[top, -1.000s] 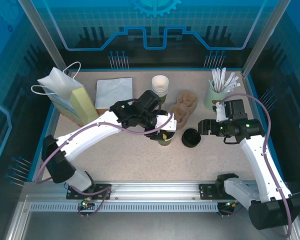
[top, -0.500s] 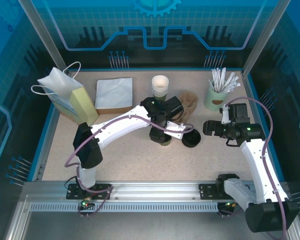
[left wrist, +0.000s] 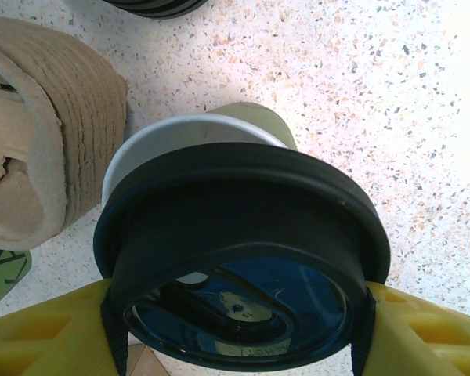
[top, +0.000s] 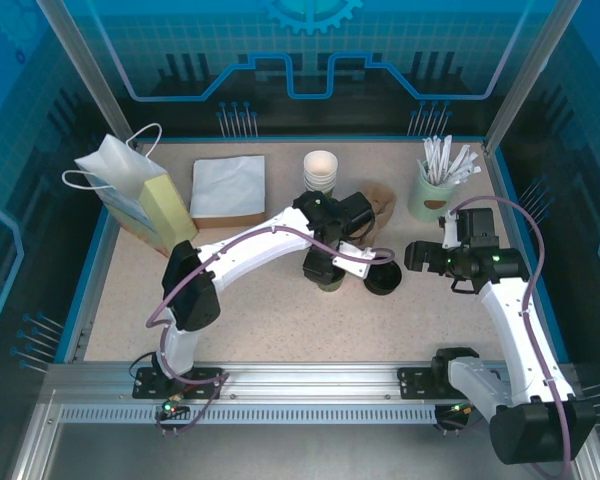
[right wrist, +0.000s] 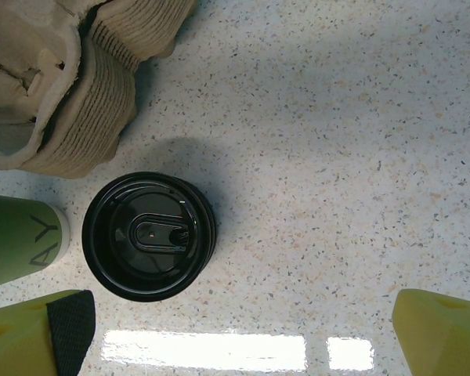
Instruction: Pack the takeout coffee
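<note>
While pinching round black plastic lid (left wrist: 243, 235) atop small white green-banded paper takeout coffee (left wrist: 172, 137) with left end effector (left wrist: 239, 313), leaving right end effector (right wrist: 235, 337) spread empty: sitting on worktop (left wrist: 392, 94) beside brown moulded-pulp tray (left wrist: 55, 117); seeming light, crushable, spillable; favouring gripping stiff rim.

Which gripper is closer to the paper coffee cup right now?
Left. The left gripper is directly at the paper coffee cup, clamping a black lid at its rim. The right gripper stands open off to the cup's right, beyond the stack of black lids.
</note>
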